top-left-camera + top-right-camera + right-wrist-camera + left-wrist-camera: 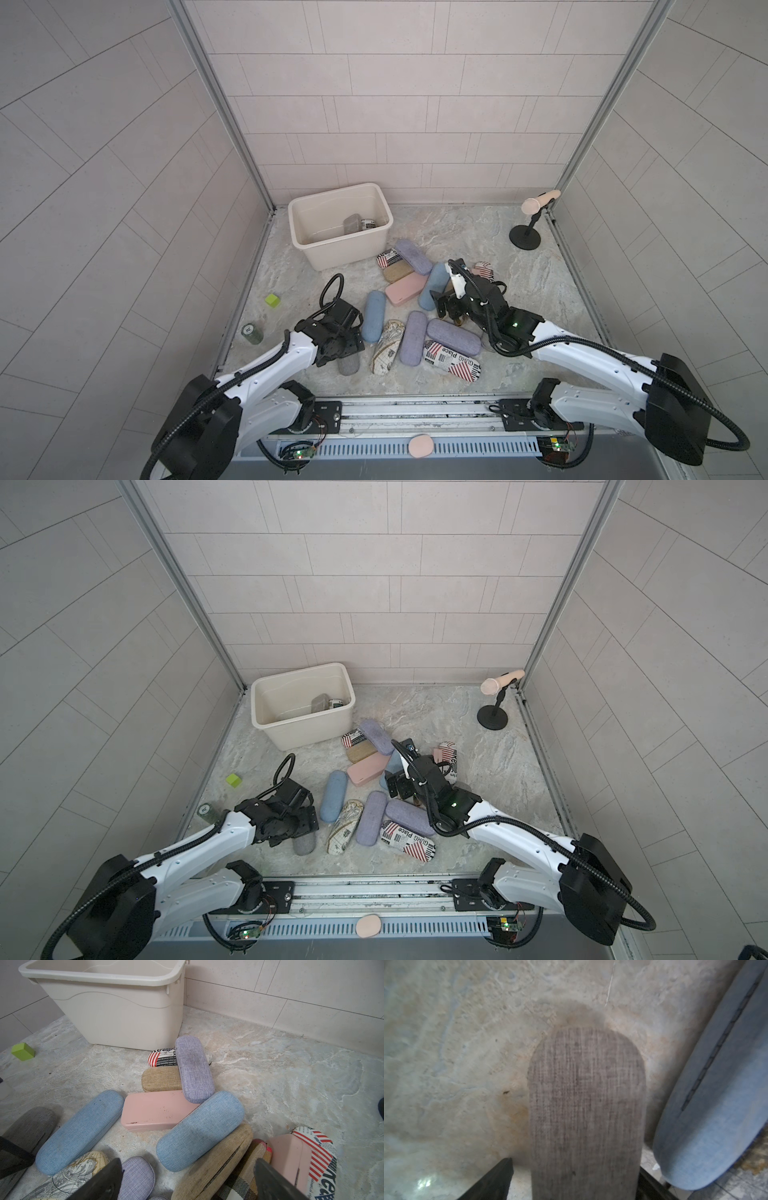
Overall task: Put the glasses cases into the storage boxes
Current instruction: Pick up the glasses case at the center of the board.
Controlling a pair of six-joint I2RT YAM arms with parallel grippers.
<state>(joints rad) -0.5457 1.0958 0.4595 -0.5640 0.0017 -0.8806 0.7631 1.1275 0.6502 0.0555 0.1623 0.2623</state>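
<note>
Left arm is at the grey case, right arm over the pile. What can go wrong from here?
1. The left gripper straddles the grey case with jaws open. The light blue case lies close beside it, so closing may nudge it.
2. The right gripper hangs open over the tan case, crowded against the plaid case; a lift could drag neighbours.
</note>
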